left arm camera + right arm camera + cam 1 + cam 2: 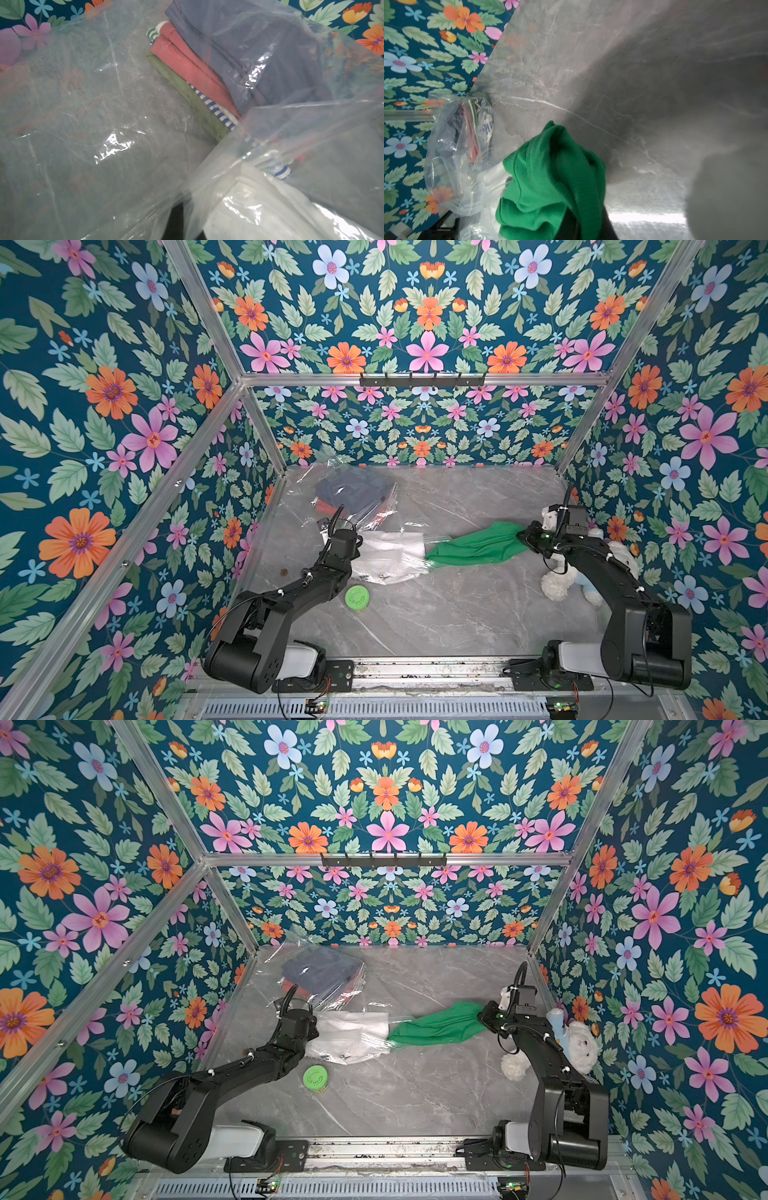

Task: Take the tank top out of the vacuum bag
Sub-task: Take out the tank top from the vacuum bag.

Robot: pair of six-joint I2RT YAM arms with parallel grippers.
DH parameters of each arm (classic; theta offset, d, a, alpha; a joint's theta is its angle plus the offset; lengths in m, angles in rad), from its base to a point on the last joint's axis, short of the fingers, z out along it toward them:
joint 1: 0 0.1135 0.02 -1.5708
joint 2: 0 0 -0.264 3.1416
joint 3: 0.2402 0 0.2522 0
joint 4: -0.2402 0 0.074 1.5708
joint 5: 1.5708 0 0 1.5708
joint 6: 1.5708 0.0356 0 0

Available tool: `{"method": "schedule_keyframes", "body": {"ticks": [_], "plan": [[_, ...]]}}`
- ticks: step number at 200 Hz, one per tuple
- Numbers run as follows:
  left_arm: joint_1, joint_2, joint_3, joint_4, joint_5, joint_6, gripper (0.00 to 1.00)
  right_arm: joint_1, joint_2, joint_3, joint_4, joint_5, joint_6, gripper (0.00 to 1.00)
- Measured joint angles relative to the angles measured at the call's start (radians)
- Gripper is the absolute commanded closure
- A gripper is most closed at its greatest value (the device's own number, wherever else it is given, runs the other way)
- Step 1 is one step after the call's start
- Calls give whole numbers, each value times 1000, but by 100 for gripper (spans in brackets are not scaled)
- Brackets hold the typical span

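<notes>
The vacuum bag [365, 506] [332, 986] is clear crinkly plastic lying at the table's left back. Folded navy, red, striped and olive garments [187, 68] and a white piece [395, 549] lie inside it. The green tank top [473, 547] [436, 1027] [550, 176] stretches from the bag's mouth toward the right. Its left end still lies under the plastic's edge. My right gripper [524, 538] [484, 1017] [583, 226] is shut on the tank top's right end. My left gripper [358, 548] [316, 1029] [178, 224] is shut on a fold of the vacuum bag [83, 124] near its front left.
A green-lidded jar [356, 598] stands in front of the bag, near my left arm. A white teddy bear [582, 572] lies against the right wall behind my right arm. A small brown bit [284, 572] sits by the left wall. Flowered walls close three sides.
</notes>
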Motion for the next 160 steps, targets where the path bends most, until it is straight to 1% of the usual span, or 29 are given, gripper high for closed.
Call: {"method": "schedule_keyframes", "body": {"ticks": [31,72,74,75,76,79,80,81,82,92,94,97,105,111,126,160], "plan": [[22,29,16,-3,4,-3,100,-31,-27,-18,6,60,12,100],[37,16,14,-6,6,-5,100,-23,64,-1,35,13,23,100],[37,13,12,-6,6,-5,100,-19,72,4,35,12,23,94],[37,12,11,-6,6,-5,100,-18,74,6,35,12,22,89],[37,11,11,-6,6,-5,100,-16,76,8,35,12,22,89],[37,8,9,-6,6,-5,100,-12,83,13,35,12,22,80],[37,6,8,-7,6,-5,100,-9,87,17,35,12,22,74],[37,5,7,-7,6,-5,100,-8,90,19,34,12,22,74],[37,5,7,-6,6,-5,100,-6,92,22,33,12,21,70],[37,-5,0,-6,6,-5,100,13,110,50,23,17,14,28],[37,-7,-1,-6,6,-5,100,16,111,55,22,18,11,22],[37,-9,-3,-6,6,-4,100,22,113,63,18,23,5,18],[38,-13,-6,-6,7,-4,100,35,111,80,7,48,-6,13],[38,-15,-9,-5,10,-4,100,44,101,86,0,70,-14,11],[38,-15,-17,4,17,-4,100,58,50,91,-24,124,-35,11],[38,-18,-39,45,51,-5,100,94,-113,78,-77,307,-82,13]]}}
